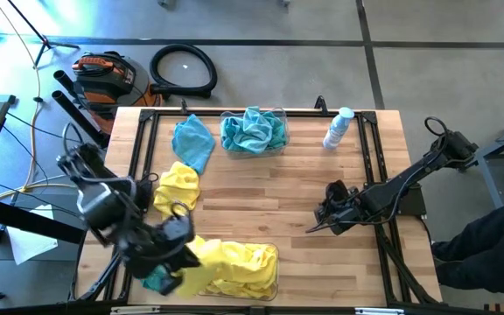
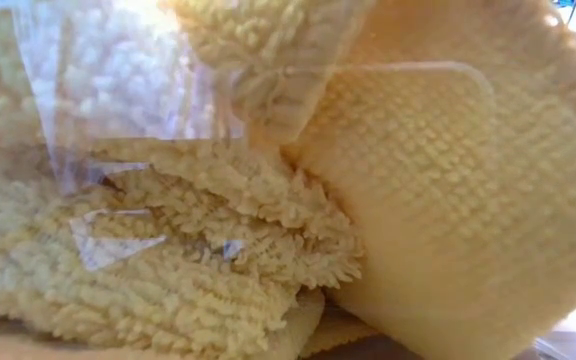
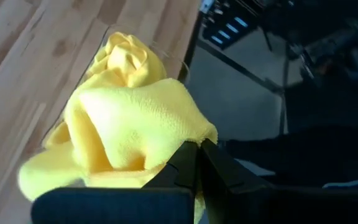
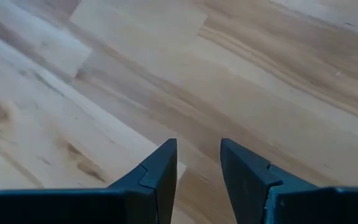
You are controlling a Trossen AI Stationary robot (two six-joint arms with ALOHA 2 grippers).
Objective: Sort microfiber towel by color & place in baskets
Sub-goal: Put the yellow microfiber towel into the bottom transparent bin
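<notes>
Yellow towel (image 3: 129,118), lower frame, left of ctr, pinched in left gripper (image 3: 197,149) to load lower-frame basket (image 1: 265,289). Right gripper (image 4: 197,155), ctr-right, narrowly parted, idle.

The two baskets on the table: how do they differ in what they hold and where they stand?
The far basket holds teal towels; the near basket holds yellow towels. The far basket stands at the table's far edge with no gripper near; the near basket stands at the near edge, beside the left gripper. Both are clear tubs.

Fuzzy yellow cloth towels (image 2: 218,270) in a glossy clear plastic basket (image 2: 128,90) — on smooth wood table (image 4: 73,124).
</notes>
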